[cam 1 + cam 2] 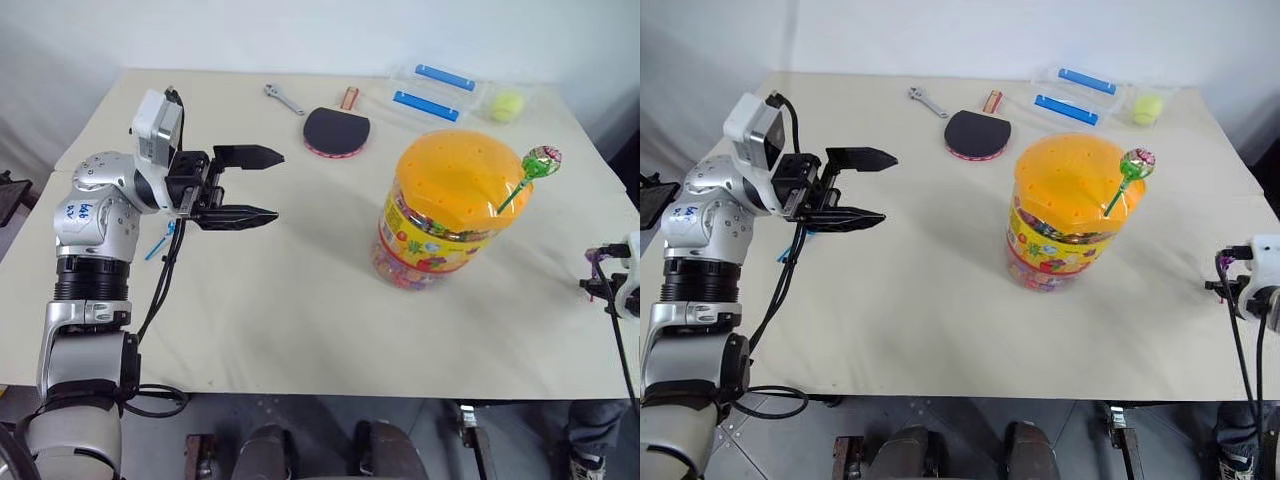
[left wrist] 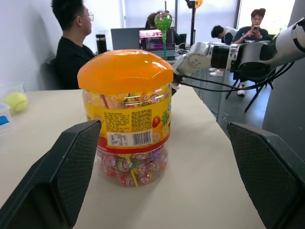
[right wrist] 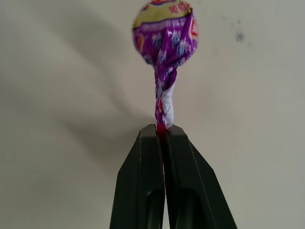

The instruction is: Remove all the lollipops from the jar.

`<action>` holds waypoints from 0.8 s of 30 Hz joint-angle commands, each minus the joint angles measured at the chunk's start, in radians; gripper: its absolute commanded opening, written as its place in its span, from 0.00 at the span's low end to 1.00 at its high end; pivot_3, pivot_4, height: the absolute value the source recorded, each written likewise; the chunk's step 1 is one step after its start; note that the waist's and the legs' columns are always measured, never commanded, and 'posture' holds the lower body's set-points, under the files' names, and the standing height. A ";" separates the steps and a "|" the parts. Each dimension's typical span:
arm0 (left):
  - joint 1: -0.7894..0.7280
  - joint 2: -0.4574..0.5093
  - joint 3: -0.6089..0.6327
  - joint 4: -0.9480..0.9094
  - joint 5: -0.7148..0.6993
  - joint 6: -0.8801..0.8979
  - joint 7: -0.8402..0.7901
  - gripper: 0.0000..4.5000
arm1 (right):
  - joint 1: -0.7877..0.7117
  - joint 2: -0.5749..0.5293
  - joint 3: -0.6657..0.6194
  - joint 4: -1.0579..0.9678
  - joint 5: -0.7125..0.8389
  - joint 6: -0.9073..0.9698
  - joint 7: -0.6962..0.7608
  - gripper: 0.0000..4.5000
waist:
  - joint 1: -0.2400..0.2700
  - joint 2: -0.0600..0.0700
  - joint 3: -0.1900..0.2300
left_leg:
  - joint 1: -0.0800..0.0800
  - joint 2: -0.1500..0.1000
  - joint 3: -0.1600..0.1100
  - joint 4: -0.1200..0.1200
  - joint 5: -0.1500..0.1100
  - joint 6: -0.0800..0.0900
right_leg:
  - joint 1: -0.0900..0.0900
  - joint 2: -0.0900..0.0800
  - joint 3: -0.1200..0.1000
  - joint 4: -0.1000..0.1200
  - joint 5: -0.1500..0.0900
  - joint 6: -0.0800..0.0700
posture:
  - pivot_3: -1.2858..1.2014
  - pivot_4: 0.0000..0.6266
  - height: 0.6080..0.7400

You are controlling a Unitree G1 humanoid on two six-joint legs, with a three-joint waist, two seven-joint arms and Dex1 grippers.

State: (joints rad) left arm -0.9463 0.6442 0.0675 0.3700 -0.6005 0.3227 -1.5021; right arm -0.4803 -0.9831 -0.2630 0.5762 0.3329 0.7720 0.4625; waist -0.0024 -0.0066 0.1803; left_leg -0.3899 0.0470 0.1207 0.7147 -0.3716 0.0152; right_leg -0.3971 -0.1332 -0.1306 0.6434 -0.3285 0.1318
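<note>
While one green-stick lollipop [image 1: 540, 160] stands in the orange lid, the jar [image 1: 440, 215] sits on a beige table [image 1: 300, 300], open cloth all around it. The right gripper [image 3: 162, 130], at the table's right edge, pinches a purple lollipop [image 3: 164, 33]. The left gripper [image 1: 245, 185] hovers level, fingers spread, facing the jar. People sit behind at desks.

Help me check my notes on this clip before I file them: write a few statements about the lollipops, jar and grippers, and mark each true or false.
1. The right gripper is shut on a purple lollipop. True.
2. The left gripper holds the jar. False: it is open and apart from it.
3. A green lollipop stands in the jar's orange lid. True.
4. The jar lies on its side. False: it stands upright.
</note>
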 commanded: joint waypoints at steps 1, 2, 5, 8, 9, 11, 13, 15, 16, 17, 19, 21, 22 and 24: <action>0.010 0.014 0.014 -0.052 -0.030 0.009 -0.070 1.00 | -0.024 0.005 -0.012 0.032 -0.032 -0.021 -0.013 0.01 | -0.001 0.000 0.000 | 0.000 0.000 0.000 0.000 0.000 0.000 | 0.000 0.000 0.000 0.000 0.000 0.000 | 0.52 0.24 1.00; 0.013 0.015 0.015 -0.056 -0.031 0.012 -0.068 1.00 | -0.026 0.007 -0.012 0.033 -0.037 -0.024 -0.011 0.11 | -0.001 0.000 0.000 | 0.000 0.000 0.000 0.000 0.000 0.000 | 0.000 0.000 0.000 0.000 0.000 0.000 | 0.52 0.24 1.00; 0.022 0.019 0.019 -0.069 -0.034 0.019 -0.062 1.00 | 0.008 0.005 -0.036 -0.042 -0.027 -0.007 0.012 0.30 | 0.000 0.000 0.000 | 0.000 0.000 0.000 0.000 0.000 0.000 | 0.000 0.000 0.000 0.000 0.000 0.000 | 0.52 0.24 1.00; 0.028 0.021 0.022 -0.076 -0.035 0.025 -0.058 1.00 | 0.070 -0.004 -0.093 -0.156 -0.008 0.022 0.015 0.52 | 0.003 0.000 0.000 | 0.000 0.000 0.000 0.000 0.000 0.000 | 0.000 0.000 0.000 0.000 0.000 0.000 | 0.52 0.24 1.00; 0.030 0.021 0.023 -0.078 -0.036 0.027 -0.057 1.00 | 0.089 -0.005 -0.111 -0.189 -0.002 0.030 0.014 0.59 | 0.003 0.001 0.000 | 0.000 0.000 -0.001 0.000 0.000 0.000 | 0.000 0.000 0.000 0.000 0.000 0.000 | 0.52 0.24 1.00; 0.034 0.022 0.025 -0.082 -0.038 0.029 -0.056 1.00 | 0.146 -0.009 -0.169 -0.301 0.029 0.059 0.028 0.75 | 0.003 0.001 0.000 | 0.000 0.000 0.000 0.000 0.000 0.000 | 0.000 0.000 0.000 0.000 0.000 0.000 | 0.52 0.24 1.00; 0.036 0.020 0.025 -0.081 -0.039 0.028 -0.057 1.00 | 0.220 -0.015 -0.244 -0.446 0.078 0.096 0.070 0.91 | 0.003 0.001 0.000 | 0.000 0.000 -0.001 0.000 0.000 0.000 | 0.000 0.000 0.000 0.000 0.000 0.000 | 0.52 0.24 1.00; 0.036 0.018 0.024 -0.078 -0.041 0.025 -0.056 1.00 | 0.293 -0.020 -0.329 -0.603 0.145 0.144 0.130 0.98 | 0.006 0.001 0.000 | 0.000 0.000 -0.001 0.000 0.000 0.000 | 0.000 0.000 0.000 0.000 0.000 0.000 | 0.52 0.24 1.00; 0.035 0.017 0.023 -0.075 -0.041 0.023 -0.056 1.00 | 0.320 -0.020 -0.370 -0.671 0.179 0.162 0.158 0.98 | 0.006 0.001 0.000 | 0.000 0.000 -0.001 0.000 0.000 0.000 | 0.000 0.000 0.000 0.000 0.000 0.000 | 0.52 0.24 1.00; 0.035 0.015 0.022 -0.074 -0.041 0.022 -0.056 1.00 | 0.335 -0.012 -0.427 -0.757 0.244 0.195 0.189 0.98 | 0.006 0.001 0.000 | 0.000 0.000 -0.001 0.000 0.000 0.000 | 0.000 0.000 0.000 0.000 0.000 0.000 | 0.52 0.24 1.00; 0.033 0.010 0.020 -0.069 -0.042 0.020 -0.057 1.00 | 0.354 0.004 -0.520 -0.910 0.371 0.237 0.250 0.98 | 0.009 0.001 0.000 | 0.000 0.000 0.000 0.000 0.000 0.000 | 0.000 0.000 0.001 0.000 0.000 0.000 | 0.52 0.24 1.00; 0.032 0.007 0.018 -0.067 -0.042 0.019 -0.059 1.00 | 0.347 0.028 -0.578 -1.015 0.482 0.245 0.279 0.98 | 0.011 0.001 0.000 | 0.000 0.000 -0.001 0.000 0.000 0.000 | 0.000 0.001 0.001 0.000 0.000 0.000 | 0.52 0.24 1.00; 0.031 0.005 0.017 -0.065 -0.042 0.018 -0.059 1.00 | 0.338 0.042 -0.593 -1.051 0.519 0.229 0.283 0.98 | 0.013 0.001 0.000 | 0.000 0.000 -0.001 0.000 0.000 0.000 | 0.000 0.001 0.001 0.000 0.000 0.000 | 0.52 0.24 1.00; 0.026 0.000 0.015 -0.061 -0.041 0.017 -0.059 1.00 | 0.321 0.058 -0.591 -1.096 0.573 0.203 0.287 0.98 | 0.016 0.000 0.000 | 0.000 0.000 -0.001 0.001 0.000 0.000 | 0.001 0.001 0.001 0.000 0.000 0.000 | 0.52 0.24 1.00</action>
State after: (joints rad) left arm -0.9037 0.6421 0.0692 0.3244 -0.6232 0.3481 -1.5016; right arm -0.1494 -0.9362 -0.8278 -0.4791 0.8484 0.9988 0.7391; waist 0.0137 -0.0064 0.1798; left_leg -0.3899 0.0469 0.1196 0.7155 -0.3718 0.0151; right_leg -0.3961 -0.1326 -0.1298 0.6430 -0.3285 0.1318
